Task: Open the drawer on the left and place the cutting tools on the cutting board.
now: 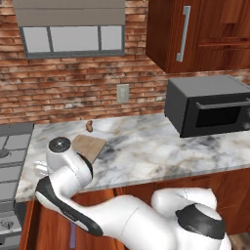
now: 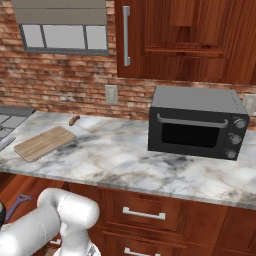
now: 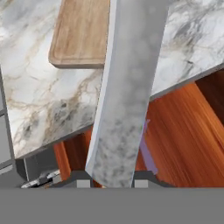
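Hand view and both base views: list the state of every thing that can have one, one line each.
gripper: shut on the knife
knife: held, blade pointing away over the counter edge
drawer: open
peeler: lying in the drawer
cutting board: flat on the counter, nothing on it
microwave: door shut
upper cabinet: door shut

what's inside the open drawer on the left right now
The purple peeler lies on the drawer floor, also glimpsed past the knife blade the gripper holds. The arm covers the rest of the drawer's inside.
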Controlling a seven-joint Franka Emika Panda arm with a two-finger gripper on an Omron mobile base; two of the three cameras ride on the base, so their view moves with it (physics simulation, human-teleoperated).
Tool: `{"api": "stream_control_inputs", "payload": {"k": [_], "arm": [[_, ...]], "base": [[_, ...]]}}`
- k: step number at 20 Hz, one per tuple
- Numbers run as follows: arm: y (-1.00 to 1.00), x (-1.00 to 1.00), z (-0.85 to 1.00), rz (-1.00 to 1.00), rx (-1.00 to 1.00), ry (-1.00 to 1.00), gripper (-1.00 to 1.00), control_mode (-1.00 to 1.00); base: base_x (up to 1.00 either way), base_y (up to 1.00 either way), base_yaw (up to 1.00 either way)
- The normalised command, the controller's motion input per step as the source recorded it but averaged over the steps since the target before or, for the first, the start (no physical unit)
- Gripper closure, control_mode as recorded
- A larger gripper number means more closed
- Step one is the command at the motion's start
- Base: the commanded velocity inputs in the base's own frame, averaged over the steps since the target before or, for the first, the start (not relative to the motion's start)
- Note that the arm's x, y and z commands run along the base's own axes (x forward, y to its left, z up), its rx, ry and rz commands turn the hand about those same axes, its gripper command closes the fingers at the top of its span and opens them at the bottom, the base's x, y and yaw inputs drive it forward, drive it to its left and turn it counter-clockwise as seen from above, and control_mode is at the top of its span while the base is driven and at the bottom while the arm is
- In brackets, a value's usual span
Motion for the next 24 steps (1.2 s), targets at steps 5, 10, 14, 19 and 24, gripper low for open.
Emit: {"api": "stream_control_inputs", "payload": {"k": [5, 10, 14, 19, 24], "arm": [[-0.18, 0.51, 0.2, 0.0, 0.07, 0.0, 1.0, -1.0], [-0.11, 0.31, -0.02, 0.0, 0.02, -0.01, 1.0, -1.0], [-0.3, 0.71, -0.21, 0.0, 0.01, -0.03, 1.0, -1.0], [-0.32, 0.83, -0.18, -0.01, 0.0, 0.0, 1.0, -1.0], [-0.02, 0.71, 0.0, 0.0, 0.02, 0.0, 1.0, -1.0]], "base": [[0.0, 0.0, 0.0], [0.0, 0.0, 0.0], [0.0, 0.0, 0.0], [0.0, 0.0, 0.0], [0.0, 0.0, 0.0]]}}
